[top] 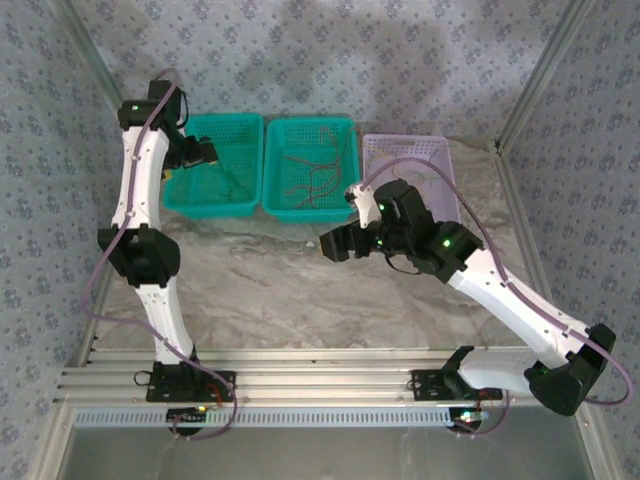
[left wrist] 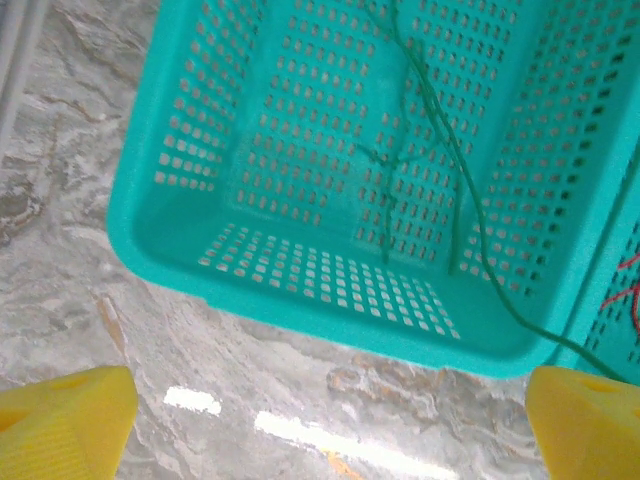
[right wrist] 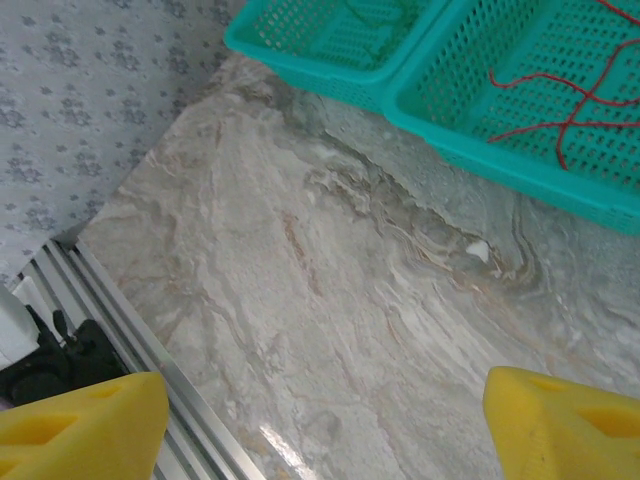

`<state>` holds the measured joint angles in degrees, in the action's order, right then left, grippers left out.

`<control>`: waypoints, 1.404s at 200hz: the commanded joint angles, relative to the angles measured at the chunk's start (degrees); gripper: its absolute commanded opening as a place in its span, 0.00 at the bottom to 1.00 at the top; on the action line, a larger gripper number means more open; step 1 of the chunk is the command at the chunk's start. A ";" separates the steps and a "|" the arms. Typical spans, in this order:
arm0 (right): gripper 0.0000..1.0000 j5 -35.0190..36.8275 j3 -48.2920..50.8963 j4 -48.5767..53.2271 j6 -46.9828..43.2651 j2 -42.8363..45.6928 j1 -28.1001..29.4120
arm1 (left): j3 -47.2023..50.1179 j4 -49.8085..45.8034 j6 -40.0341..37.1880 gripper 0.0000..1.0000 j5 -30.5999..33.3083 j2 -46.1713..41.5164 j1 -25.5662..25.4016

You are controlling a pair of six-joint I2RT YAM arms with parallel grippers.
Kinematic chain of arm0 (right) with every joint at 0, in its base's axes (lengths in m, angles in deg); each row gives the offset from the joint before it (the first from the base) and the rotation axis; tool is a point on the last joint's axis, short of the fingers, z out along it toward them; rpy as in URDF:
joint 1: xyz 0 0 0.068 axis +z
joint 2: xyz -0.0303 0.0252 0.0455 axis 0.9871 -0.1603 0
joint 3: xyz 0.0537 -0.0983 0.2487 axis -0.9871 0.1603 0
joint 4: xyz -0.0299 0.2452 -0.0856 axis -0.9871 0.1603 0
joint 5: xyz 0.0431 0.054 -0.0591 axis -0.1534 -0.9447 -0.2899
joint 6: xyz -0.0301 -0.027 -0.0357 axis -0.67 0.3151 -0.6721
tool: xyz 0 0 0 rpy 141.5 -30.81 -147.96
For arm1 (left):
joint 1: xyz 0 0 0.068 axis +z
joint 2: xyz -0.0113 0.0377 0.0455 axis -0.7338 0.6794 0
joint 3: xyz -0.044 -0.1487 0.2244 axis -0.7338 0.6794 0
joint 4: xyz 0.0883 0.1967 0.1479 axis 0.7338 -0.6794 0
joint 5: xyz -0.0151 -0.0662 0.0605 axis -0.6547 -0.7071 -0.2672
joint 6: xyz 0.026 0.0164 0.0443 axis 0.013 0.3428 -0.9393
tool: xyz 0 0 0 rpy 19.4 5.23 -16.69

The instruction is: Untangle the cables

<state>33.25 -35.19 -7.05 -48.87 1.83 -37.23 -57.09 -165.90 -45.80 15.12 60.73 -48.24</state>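
– Three baskets on your table [top: 280, 290], right? Where are the cables [top: 310, 175]?

– Yes. A green cable [left wrist: 465, 190] lies loose in the left teal basket [left wrist: 300, 260], one run of it reaching the corner beside the middle teal basket [right wrist: 500, 135], where red cables [right wrist: 570, 110] cross over each other. The lavender basket [top: 405, 140] holds thin strands I can't make out.

– And your hands?

– My left hand [left wrist: 330, 415] hangs above the near wall of the left basket, fingers spread wide, holding nothing; I judge it's lined up to drop onto the green one. My right hand [right wrist: 320, 420] hovers over bare table near the middle basket, also spread and empty, probably held clear so the arms don't clash.

– Sorted by colour, then?

– That's my guess; the red ones look the most knotted.
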 commanded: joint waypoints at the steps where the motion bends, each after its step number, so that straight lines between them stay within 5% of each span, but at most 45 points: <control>1: 0.84 -3.04 -2.08 -0.61 -1.01 -0.79 0.48 | 1.49 -4.53 -2.82 1.00 -4.29 0.14 0.05; 49: 0.85 -3.22 -3.33 -3.53 -2.69 -4.15 0.31 | 9.67 -0.17 -3.11 1.00 -12.27 -4.99 1.36; 60: 0.85 -4.21 -4.88 -5.08 -3.30 -6.76 0.52 | 9.64 -0.47 -3.25 1.00 -10.15 -4.21 1.57; 123: 0.73 -9.96 -32.67 -11.10 -10.18 -38.40 0.29 | 12.89 0.52 -3.61 1.00 -12.19 -7.37 2.00; 161: 0.76 -14.02 -51.34 -12.52 -13.76 -56.84 -0.39 | 17.39 2.91 -3.39 1.00 -14.77 -10.12 3.30; 221: 0.75 -11.68 -59.54 -20.50 -17.29 -69.62 0.74 | 17.21 2.70 -3.52 1.00 -16.37 -10.19 4.45; 246: 0.62 -9.25 -67.70 -20.31 -16.65 -76.06 0.98 | 17.64 2.78 -3.61 1.00 -16.46 -10.12 4.41; 281: 0.17 -6.95 -73.31 -23.30 -14.43 -79.32 0.43 | 19.34 3.14 -3.43 1.00 -16.28 -11.03 4.63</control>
<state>23.80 -104.13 -26.85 -64.63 -76.03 -36.37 -38.95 -162.78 -48.56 -0.09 51.81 -43.94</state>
